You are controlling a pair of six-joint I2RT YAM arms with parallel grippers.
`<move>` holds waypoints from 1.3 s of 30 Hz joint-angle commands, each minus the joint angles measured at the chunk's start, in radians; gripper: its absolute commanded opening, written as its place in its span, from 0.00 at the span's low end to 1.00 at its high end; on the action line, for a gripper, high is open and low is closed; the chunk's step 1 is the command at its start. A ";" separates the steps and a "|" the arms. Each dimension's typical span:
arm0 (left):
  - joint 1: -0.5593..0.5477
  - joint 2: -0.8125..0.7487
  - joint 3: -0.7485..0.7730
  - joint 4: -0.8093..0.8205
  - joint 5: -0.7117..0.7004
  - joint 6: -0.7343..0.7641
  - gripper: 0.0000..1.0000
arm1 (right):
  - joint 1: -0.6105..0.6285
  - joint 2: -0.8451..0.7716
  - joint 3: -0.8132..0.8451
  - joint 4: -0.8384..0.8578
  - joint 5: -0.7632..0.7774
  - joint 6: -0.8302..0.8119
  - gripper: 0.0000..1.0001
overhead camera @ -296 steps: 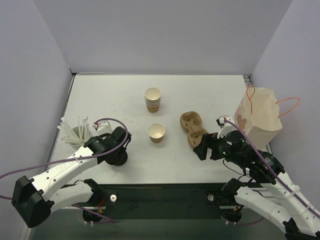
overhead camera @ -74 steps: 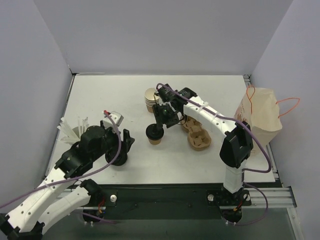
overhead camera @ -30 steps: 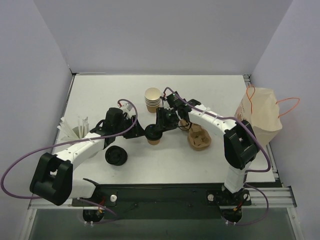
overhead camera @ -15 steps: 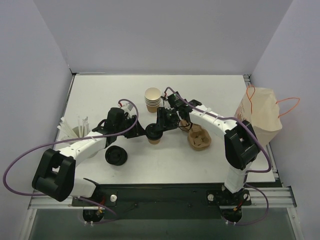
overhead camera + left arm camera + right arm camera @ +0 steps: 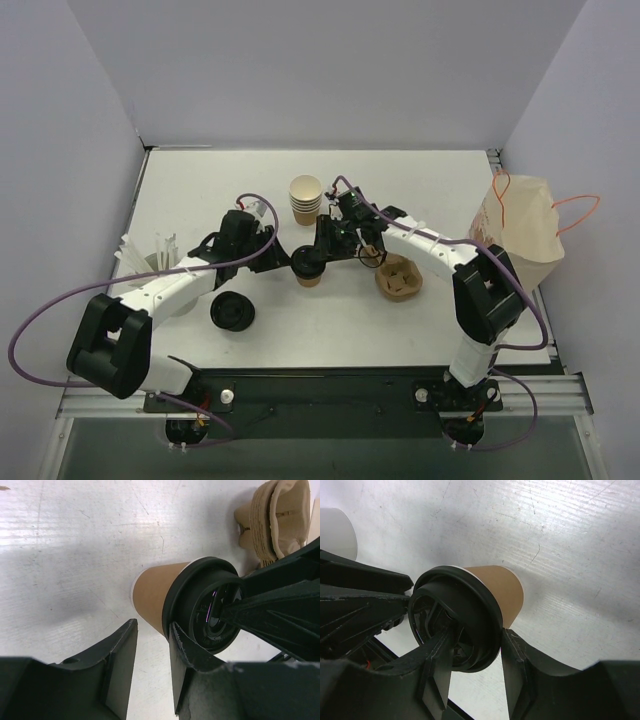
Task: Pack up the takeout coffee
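The tan kraft cup (image 5: 311,279) stands upright at mid-table with its black lid (image 5: 305,264) on top. My right gripper (image 5: 320,252) reaches in from the right and is shut on the lid's rim. In the right wrist view one finger lies across the lid (image 5: 455,625) and the other sits outside the rim, with the cup wall (image 5: 502,592) behind. My left gripper (image 5: 279,258) is open at the cup's left side. In the left wrist view its gap (image 5: 152,630) shows part of the cup and table, and one finger (image 5: 187,655) is against the lid (image 5: 207,610) beside the cup (image 5: 152,595).
A stack of nested tan cups (image 5: 306,198) stands just behind. The brown pulp carrier (image 5: 396,276) lies to the right and shows in the left wrist view (image 5: 280,515). The paper bag (image 5: 522,235) is at the right edge. Spare black lids (image 5: 231,312) and straws (image 5: 148,262) are at the left.
My left gripper has crept right, up against the lidded cup. My right gripper has come down and shut on the lid.
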 commanded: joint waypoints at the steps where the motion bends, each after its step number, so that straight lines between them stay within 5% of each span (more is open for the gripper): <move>1: 0.028 -0.004 0.069 -0.139 -0.086 0.059 0.42 | -0.002 0.022 -0.065 -0.150 0.107 -0.034 0.36; 9: 0.030 -0.025 0.095 -0.002 0.127 0.096 0.62 | 0.004 -0.004 -0.073 -0.116 0.084 0.045 0.36; 15: 0.025 -0.009 0.020 0.167 0.229 0.073 0.66 | 0.010 -0.013 -0.074 -0.098 0.072 0.066 0.35; 39: 0.015 0.120 0.025 0.123 0.085 0.091 0.61 | -0.040 -0.082 -0.028 -0.110 -0.038 -0.001 0.51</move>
